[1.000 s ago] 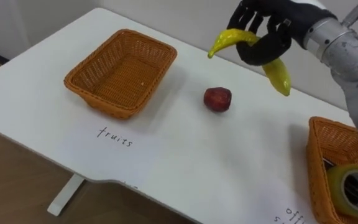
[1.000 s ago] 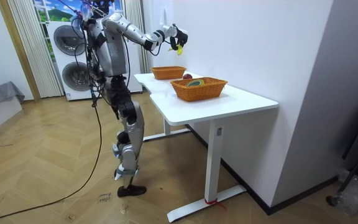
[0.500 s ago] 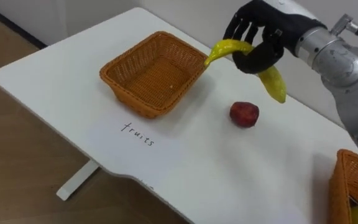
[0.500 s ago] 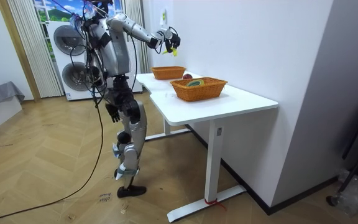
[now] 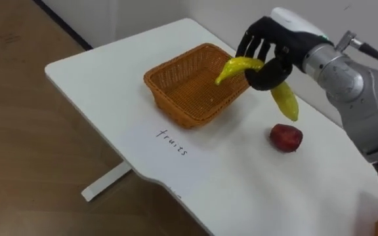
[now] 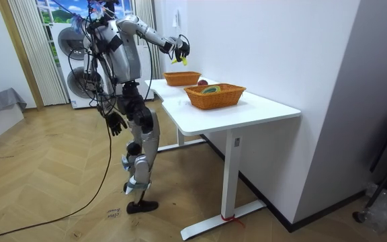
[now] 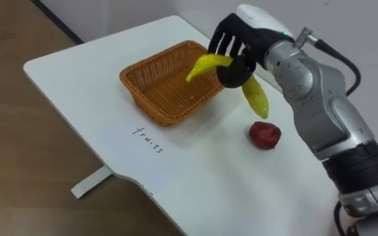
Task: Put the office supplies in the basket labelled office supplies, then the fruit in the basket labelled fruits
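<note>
Right hand is curled round a yellow banana and holds it in the air, clear of the white table. One tip of the banana is above the right side of the empty wicker basket. The other end hangs past the rim, toward a red apple lying on the table just right of the basket (apart from it, not touching). A handwritten label is on the table in front of the basket.

The room view adds more. The robot stands at the table's end with its right arm raised. Its left hand hangs by the thigh (too small to tell its state). A second basket sits nearer the camera with something in it, and washing machines stand behind.
</note>
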Controlling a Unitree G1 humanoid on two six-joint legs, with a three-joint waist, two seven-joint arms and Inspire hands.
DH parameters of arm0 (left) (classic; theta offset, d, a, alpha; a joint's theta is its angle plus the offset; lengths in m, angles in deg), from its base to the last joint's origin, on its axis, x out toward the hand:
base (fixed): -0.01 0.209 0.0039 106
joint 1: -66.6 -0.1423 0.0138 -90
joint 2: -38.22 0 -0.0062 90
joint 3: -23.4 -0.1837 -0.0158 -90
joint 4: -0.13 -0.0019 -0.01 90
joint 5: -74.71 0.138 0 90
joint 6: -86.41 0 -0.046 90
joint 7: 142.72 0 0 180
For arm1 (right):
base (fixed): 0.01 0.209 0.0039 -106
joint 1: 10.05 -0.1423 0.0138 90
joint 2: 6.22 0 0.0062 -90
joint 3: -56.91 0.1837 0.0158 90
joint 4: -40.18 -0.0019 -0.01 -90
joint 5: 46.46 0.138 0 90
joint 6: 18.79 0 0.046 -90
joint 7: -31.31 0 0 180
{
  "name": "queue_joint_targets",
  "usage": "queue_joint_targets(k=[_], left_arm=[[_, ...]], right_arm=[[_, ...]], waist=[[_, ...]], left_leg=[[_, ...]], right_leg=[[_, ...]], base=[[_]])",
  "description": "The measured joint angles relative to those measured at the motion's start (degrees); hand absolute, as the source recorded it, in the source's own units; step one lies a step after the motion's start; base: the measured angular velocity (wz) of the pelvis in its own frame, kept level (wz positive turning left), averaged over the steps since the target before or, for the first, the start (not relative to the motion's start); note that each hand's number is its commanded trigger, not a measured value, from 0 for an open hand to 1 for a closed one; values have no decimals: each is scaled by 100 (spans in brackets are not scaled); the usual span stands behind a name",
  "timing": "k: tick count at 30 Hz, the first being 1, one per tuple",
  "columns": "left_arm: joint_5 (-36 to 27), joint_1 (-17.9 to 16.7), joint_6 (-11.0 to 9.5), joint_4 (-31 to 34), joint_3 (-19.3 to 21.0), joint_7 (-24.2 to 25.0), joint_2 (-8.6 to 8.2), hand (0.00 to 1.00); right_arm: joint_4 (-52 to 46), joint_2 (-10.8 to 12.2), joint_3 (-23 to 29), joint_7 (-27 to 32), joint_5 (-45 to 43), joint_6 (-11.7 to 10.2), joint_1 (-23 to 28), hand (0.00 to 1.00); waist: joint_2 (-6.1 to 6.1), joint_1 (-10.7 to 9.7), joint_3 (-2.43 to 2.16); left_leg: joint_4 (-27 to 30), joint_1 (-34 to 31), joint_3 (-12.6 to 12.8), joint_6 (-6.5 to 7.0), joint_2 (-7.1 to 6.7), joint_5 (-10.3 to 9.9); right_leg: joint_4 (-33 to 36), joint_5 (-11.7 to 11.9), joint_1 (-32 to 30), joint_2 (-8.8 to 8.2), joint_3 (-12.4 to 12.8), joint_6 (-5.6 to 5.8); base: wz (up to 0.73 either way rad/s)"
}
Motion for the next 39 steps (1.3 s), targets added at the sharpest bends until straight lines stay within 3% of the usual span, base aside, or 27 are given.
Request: queue_joint_targets(k=[3,7,17,22,24,29,31,33,35,36,38,39], left_arm=[[-4,-9,36,35,-46,6,10,0],[-1,-8,66,52,-49,42,23,0],[-44,-23,98,22,-125,38,46,0],[-75,56,97,21,-191,-5,114,0],[-102,74,75,17,-229,-9,118,0],[-299,182,-26,-56,-296,-105,144,0],[-297,254,-39,-95,-296,-130,153,0],[-297,282,-81,-102,-297,-151,162,0],[-297,294,-105,-99,-352,-195,168,0],[-298,298,-110,-104,-399,-192,179,0],[-297,314,-126,-154,-398,-191,184,0],[-297,357,-132,-262,-399,-191,197,0]], right_arm=[[167,81,-155,267,-5,-5,-4,100],[387,131,-206,594,-13,-65,-5,100],[1057,131,-369,1190,-177,-134,-6,100],[1416,131,-592,1528,-262,-248,-198,100],[1668,133,-607,1668,-316,-311,-382,100],[2061,132,-618,2124,-437,-356,-777,100],[2142,133,-632,2325,-459,-452,-812,100],[2143,136,-640,2419,-498,-498,-823,100],[2141,135,-640,2528,-497,-513,-838,100],[2141,136,-645,2590,-499,-512,-837,93],[2142,136,-650,2648,-508,-512,-837,26],[2150,135,-686,2691,-534,-511,-837,0]], waist=[[10,106,7],[-41,179,-29],[-76,386,-15],[-212,435,48],[-206,444,96],[-219,499,99],[-168,526,150],[-202,536,124],[-195,523,129],[-176,525,143],[-164,535,152],[-160,544,155]], left_leg=[[14,-37,-13,-15,1,13],[90,-196,-119,-19,-20,14],[212,-464,-286,17,-164,38],[313,-786,-321,10,-175,50],[373,-868,-322,9,-183,50],[502,-1172,-336,8,-186,50],[522,-1197,-368,8,-185,50],[525,-1240,-380,8,-188,50],[564,-1291,-379,7,-191,49],[569,-1298,-374,7,-191,49],[567,-1304,-372,7,-190,49],[564,-1304,-377,6,-188,48]], right_leg=[[1,0,-40,-3,-84,0],[5,-1,-113,-4,-240,1],[27,-40,-254,-97,-401,62],[37,-40,-520,-88,-384,61],[37,-39,-564,-89,-394,60],[98,-36,-825,-92,-405,57],[115,-35,-833,-97,-416,54],[122,-35,-876,-96,-421,54],[123,-34,-903,-90,-455,54],[123,-34,-904,-90,-462,53],[123,-34,-913,-90,-466,53],[122,-34,-917,-90,-462,53]], base=[[2],[13],[10],[3],[2],[2],[8],[2],[4],[4],[0],[0]])
